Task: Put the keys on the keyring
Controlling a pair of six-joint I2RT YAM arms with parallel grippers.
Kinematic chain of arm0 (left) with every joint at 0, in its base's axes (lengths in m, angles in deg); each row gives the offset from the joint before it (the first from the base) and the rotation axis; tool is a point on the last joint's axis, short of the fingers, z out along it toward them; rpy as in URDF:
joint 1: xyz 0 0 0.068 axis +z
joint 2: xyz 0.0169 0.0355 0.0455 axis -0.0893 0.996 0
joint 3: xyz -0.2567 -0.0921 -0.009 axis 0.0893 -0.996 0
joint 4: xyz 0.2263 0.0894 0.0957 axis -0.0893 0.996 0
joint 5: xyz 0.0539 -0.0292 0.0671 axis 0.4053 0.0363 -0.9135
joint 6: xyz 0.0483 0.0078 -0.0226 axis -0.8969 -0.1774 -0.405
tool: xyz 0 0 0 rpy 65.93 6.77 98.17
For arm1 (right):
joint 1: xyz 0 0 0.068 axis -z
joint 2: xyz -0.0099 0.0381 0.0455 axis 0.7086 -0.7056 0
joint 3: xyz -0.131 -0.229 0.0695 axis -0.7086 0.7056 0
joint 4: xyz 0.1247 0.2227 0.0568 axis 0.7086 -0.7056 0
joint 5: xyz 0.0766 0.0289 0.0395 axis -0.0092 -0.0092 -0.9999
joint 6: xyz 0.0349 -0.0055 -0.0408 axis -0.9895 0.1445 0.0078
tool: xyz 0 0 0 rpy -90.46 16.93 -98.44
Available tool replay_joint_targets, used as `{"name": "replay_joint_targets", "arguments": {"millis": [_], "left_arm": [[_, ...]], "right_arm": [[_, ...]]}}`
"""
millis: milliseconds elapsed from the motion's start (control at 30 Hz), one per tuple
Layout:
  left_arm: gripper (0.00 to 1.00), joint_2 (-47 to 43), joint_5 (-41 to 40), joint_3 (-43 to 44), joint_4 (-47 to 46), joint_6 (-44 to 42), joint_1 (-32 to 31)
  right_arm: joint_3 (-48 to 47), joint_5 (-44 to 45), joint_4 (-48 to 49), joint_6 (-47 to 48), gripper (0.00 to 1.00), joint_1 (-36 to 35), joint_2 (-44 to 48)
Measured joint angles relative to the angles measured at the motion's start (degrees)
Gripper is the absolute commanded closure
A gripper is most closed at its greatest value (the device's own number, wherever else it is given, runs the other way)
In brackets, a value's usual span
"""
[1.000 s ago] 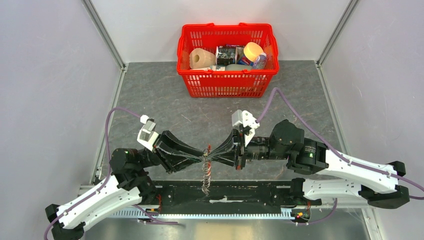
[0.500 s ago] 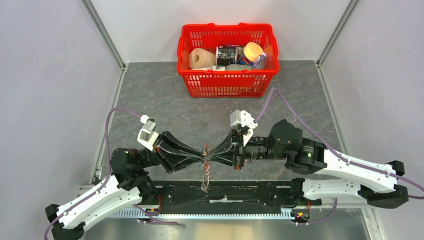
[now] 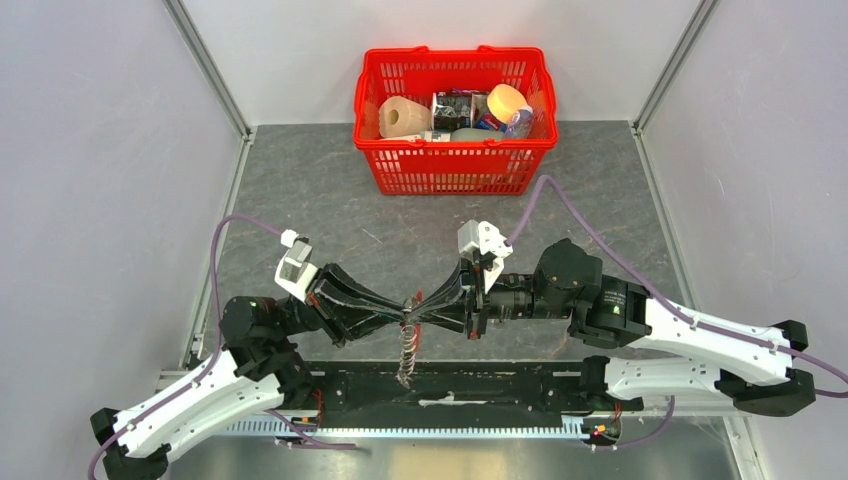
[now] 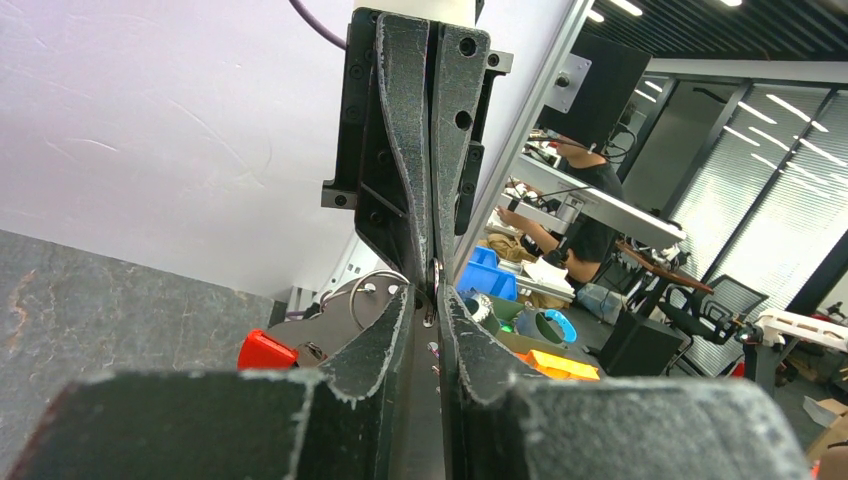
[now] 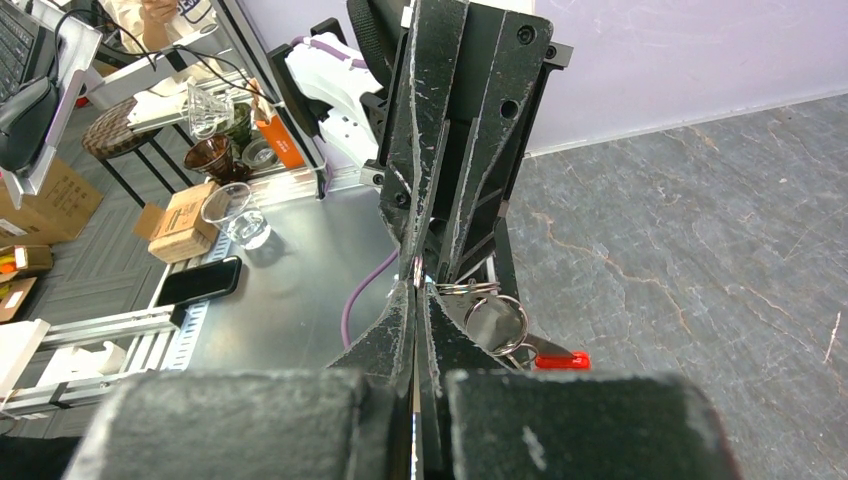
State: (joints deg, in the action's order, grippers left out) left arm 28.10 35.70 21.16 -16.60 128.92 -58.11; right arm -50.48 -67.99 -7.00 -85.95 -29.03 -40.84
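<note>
**Figure.** Farthest in front of the red basket [image 3: 455, 160], the keyring [image 3: 406, 352] is hanging as a silvery chain cluster below the spot where the two grippers are meeting tip to tip. In the wrist views its split rings [image 5: 496, 318] and red strap [image 4: 263, 350] are dangling just beside that junction. A little closer to the basket, the right gripper [image 3: 421, 309] is pressing its fingers fully together on a thin silvery edge of the keyring. The left gripper [image 3: 402, 313], facing it, is showing a narrow slit around the same metal; whether it is gripping cannot be told. The keys are not showing distinctly within the cluster. The basket itself is sitting on the grey table [image 3: 300, 190], holding assorted goods.
</note>
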Motion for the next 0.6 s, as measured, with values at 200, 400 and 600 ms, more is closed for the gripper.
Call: {"name": "replay_joint_targets", "arguments": {"millis": [200, 400, 600], "left_arm": [[0.84, 0.00, 0.00, 0.00, -0.02, 0.00, 0.00], [0.98, 0.11, 0.02, 0.00, -0.28, -0.02, 0.00], [0.98, 0.52, 0.07, 0.28, -0.24, -0.02, 0.00]], "right_arm": [[0.00, 0.04, 0.04, 0.00, 1.00, 0.00, 0.00], [0.00, 0.09, 0.09, -0.02, 1.00, 0.00, 0.17], [0.00, 0.28, 0.02, -0.20, 0.88, 0.00, 0.35]]}}
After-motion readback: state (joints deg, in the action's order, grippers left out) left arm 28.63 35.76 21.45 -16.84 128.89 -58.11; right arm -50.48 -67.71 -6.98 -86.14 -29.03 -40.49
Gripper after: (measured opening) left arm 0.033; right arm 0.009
